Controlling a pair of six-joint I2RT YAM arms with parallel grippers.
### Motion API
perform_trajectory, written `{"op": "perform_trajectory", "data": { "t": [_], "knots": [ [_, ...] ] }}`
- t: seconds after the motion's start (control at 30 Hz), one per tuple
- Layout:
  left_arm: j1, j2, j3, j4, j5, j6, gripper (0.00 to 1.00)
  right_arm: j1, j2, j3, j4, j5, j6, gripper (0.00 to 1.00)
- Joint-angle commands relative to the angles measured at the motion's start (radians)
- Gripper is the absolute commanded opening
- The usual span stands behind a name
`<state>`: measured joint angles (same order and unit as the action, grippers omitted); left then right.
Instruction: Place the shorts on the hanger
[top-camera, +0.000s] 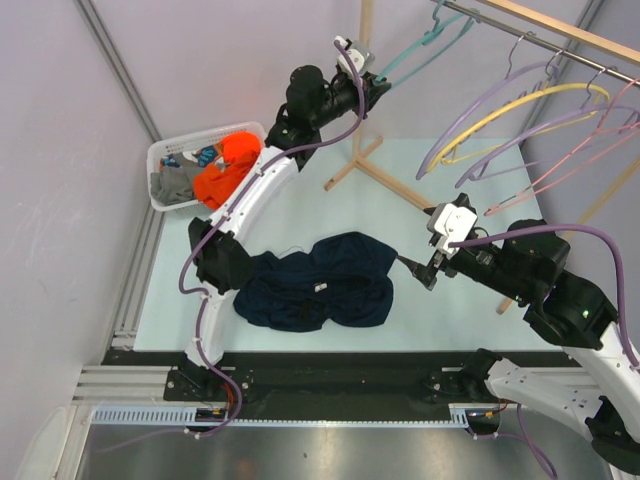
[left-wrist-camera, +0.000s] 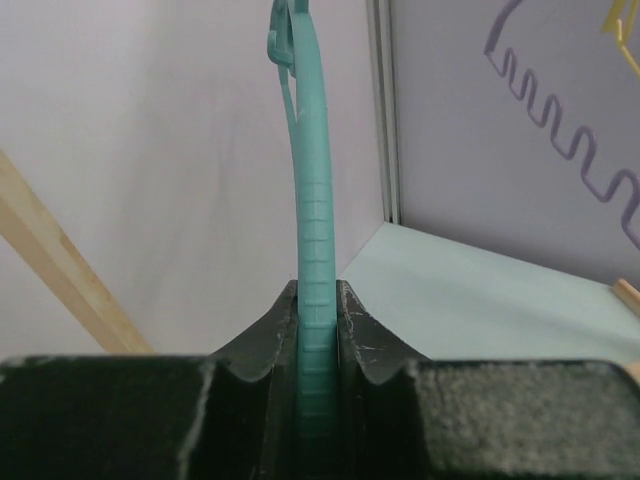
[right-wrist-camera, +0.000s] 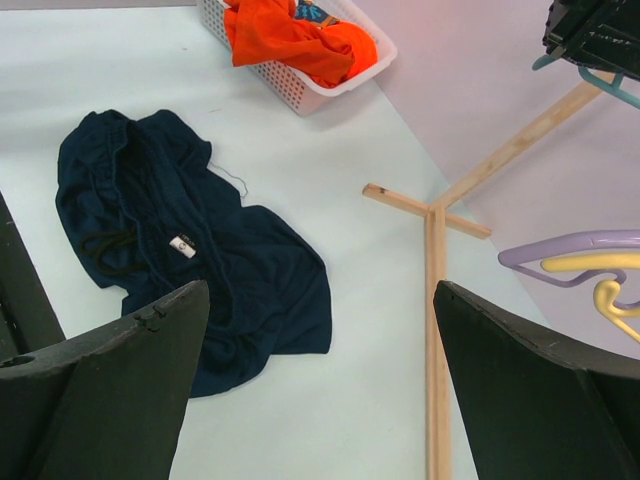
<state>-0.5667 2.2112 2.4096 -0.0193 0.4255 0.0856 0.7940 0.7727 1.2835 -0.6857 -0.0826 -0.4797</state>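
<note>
The dark navy shorts (top-camera: 320, 280) lie crumpled on the table between the arms, their small white tag (right-wrist-camera: 182, 246) facing up. The teal hanger (top-camera: 420, 45) hangs at the left end of the rail, by the wooden post. My left gripper (top-camera: 375, 85) is raised high at the back and is shut on one arm of the hanger (left-wrist-camera: 312, 200), both jaws pressed against the ribbed plastic (left-wrist-camera: 317, 290). My right gripper (top-camera: 420, 270) hovers just right of the shorts (right-wrist-camera: 190, 230), open with nothing between its fingers (right-wrist-camera: 320, 290).
A white basket (top-camera: 165, 155) at the back left holds an orange garment (top-camera: 225, 165) and a grey one (top-camera: 172, 185). The wooden rack's post (top-camera: 365, 60) and foot (top-camera: 385, 175) stand behind the shorts. Purple (top-camera: 480, 110), yellow (top-camera: 520, 105) and pink (top-camera: 590, 150) hangers hang at the right.
</note>
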Motion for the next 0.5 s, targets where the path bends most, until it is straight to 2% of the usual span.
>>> {"op": "perform_trajectory", "data": {
  "t": [0.0, 0.23, 0.4, 0.47],
  "knots": [
    [0.002, -0.016, -0.029, 0.229, -0.005, -0.058, 0.0, -0.004, -0.001, 0.034, 0.006, 0.018, 0.0, 1.0],
    [0.004, -0.016, -0.121, 0.514, 0.053, -0.11, 0.0, -0.004, 0.002, 0.027, 0.003, 0.024, -0.003, 1.0],
    [0.004, 0.004, -0.122, 0.565, 0.053, -0.089, 0.0, -0.006, 0.004, 0.02, -0.001, 0.03, -0.005, 1.0],
    [0.002, -0.022, -0.191, 0.619, 0.058, -0.037, 0.0, -0.006, 0.002, 0.017, -0.001, 0.032, -0.007, 1.0]
  ]
}}
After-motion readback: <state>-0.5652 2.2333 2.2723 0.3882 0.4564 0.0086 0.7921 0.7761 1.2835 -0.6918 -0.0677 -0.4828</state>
